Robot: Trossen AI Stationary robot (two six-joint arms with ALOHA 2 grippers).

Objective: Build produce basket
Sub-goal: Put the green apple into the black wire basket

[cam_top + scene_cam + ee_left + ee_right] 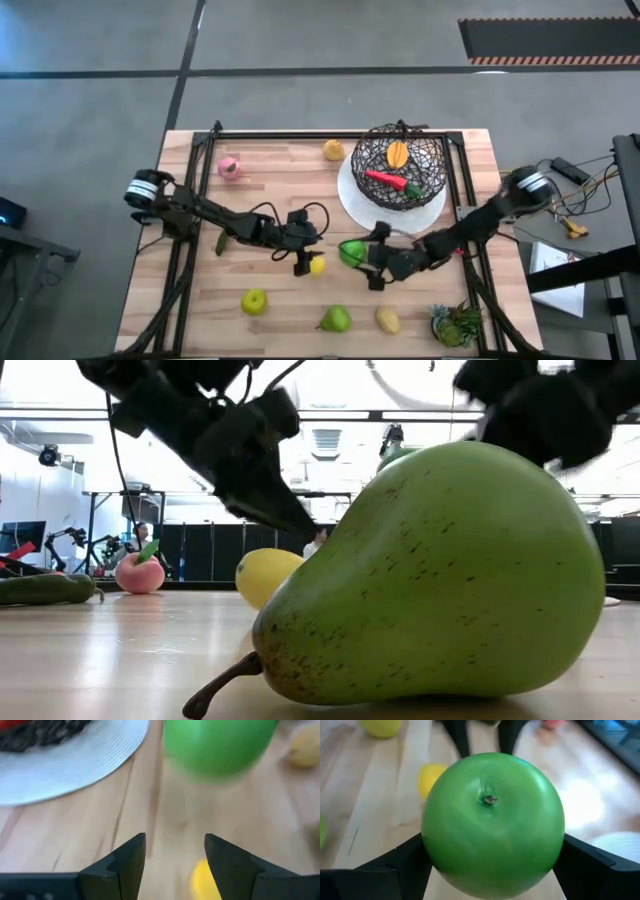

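Wooden slat table (pixel 280 290), butcher-block top, framed by dark rails; grey floor beyond. I list my stock from largest down, each placed against the basket.

1. Basket (pixel 402 160): dark woven wire bowl at the far right of the table, sitting on a white plate (pixel 350 200). It already holds an orange piece (pixel 398 154) and a red carrot-like piece (pixel 386 180).

2. Right gripper (pixel 366 262): on the near side of the basket, just off the plate's edge. Its fingers straddle a green apple (pixel 492 824), one on each flank, close against it; I judge the grip is already taken and holds the apple up off the table.

3. Left gripper (pixel 306 262): left of the basket and nearer me, fingers (pixel 125 862) parted and empty above a lemon (pixel 316 265) that lies on the table. They do not touch it.

4. Loose produce: pear (pixel 336 319), near edge, well short of the basket; a second green apple (pixel 255 301), near left; a yellowish piece (pixel 388 320) beside the pear; another yellow fruit (pixel 333 151) just left of the basket; pink peach (pixel 230 167) far left.

5. Leafy plant tuft (pixel 456 323): near right corner, not for loading.

Step in hand: carrying the apple to the basket. Next move, in my judgement: lift clear of the plate rim, carry it over the basket mouth and release low so nothing bounces out.
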